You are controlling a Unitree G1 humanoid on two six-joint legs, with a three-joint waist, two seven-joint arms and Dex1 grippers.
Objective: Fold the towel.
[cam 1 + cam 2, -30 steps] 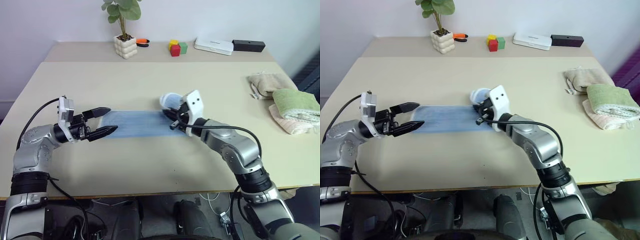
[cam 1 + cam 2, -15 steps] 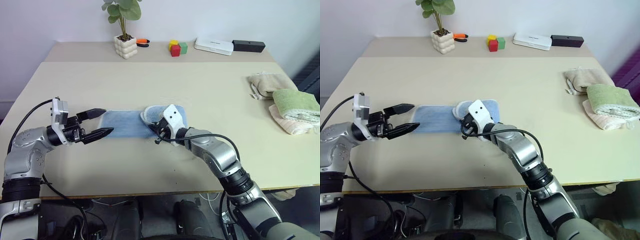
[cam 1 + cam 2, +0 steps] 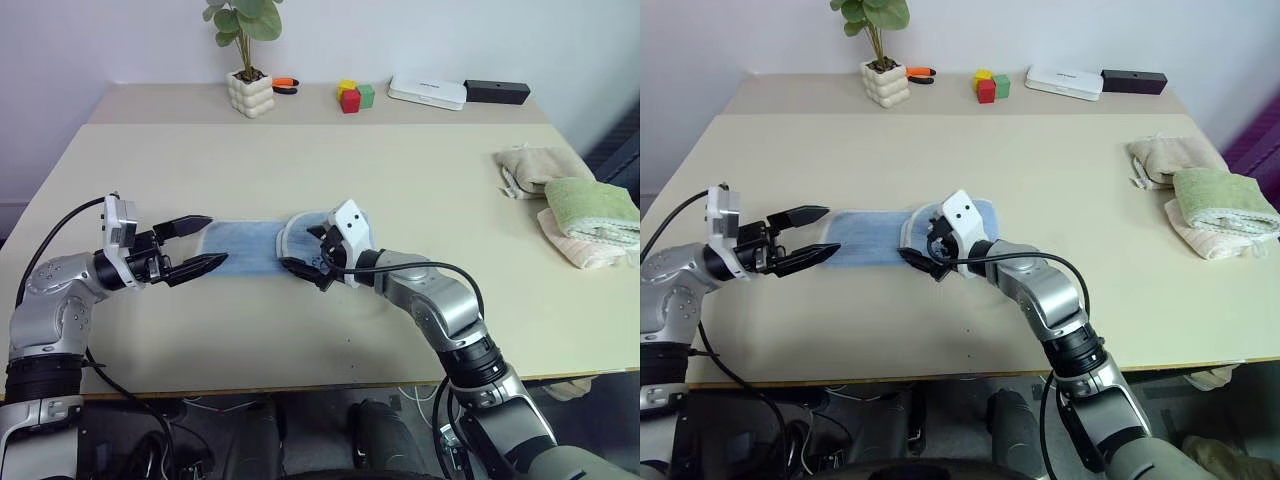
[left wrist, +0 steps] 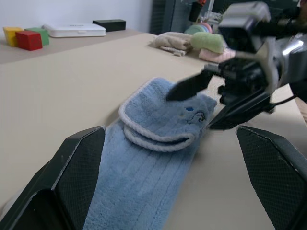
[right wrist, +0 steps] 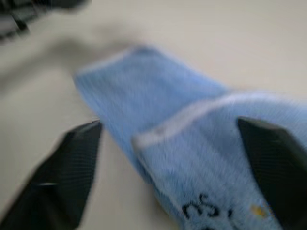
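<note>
The right hand (image 3: 303, 256) has its fingers spread wide and grips nothing; it hovers at the folded edge of the towel (image 3: 262, 246), whose right end is laid over toward the left in a loose, curled flap. The left hand (image 3: 207, 245) is wide open too, empty, just off the towel's left end. The towel lies mid-tabletop (image 3: 300, 160), a narrow strip. One fold looks roughly laid but untidy; flattening and perhaps another fold remain.
</note>
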